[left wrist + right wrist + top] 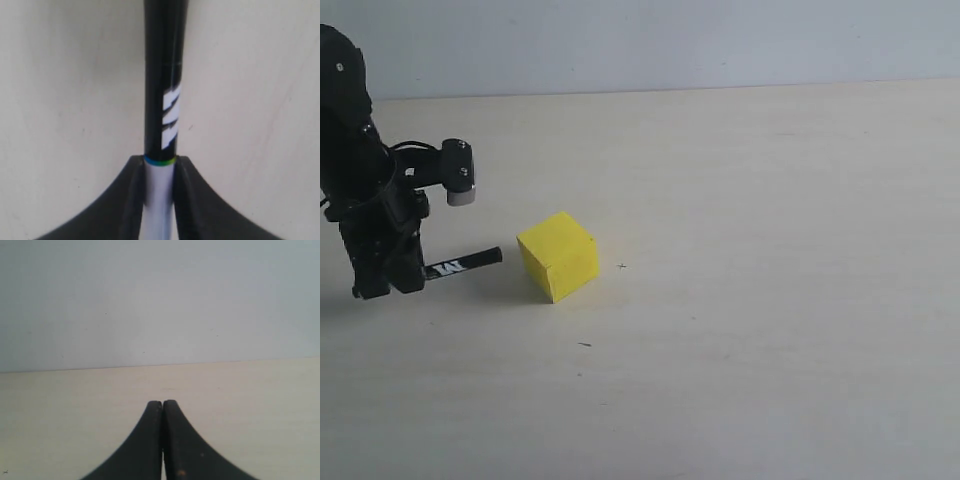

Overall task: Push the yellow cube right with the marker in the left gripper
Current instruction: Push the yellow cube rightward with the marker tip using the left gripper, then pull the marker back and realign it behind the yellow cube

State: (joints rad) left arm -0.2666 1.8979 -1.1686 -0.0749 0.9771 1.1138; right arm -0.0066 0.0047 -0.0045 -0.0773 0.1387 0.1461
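Note:
The yellow cube (559,254) rests on the pale table a little left of centre. To its left, my left gripper (402,275) is shut on the marker (465,263), which sticks out toward the cube with its black tip a short gap from the cube's left face. In the left wrist view the marker (165,100) runs between my black fingers (134,195); its white barrel is clamped, and the black part with white lettering lies beyond. The cube does not show there. My right gripper (162,402) is shut on nothing and is out of the exterior view.
The light wooden table (770,300) stretches to the right of the cube, with a small dark speck (584,344) in front of it. A pale wall (670,40) rises behind the table's far edge.

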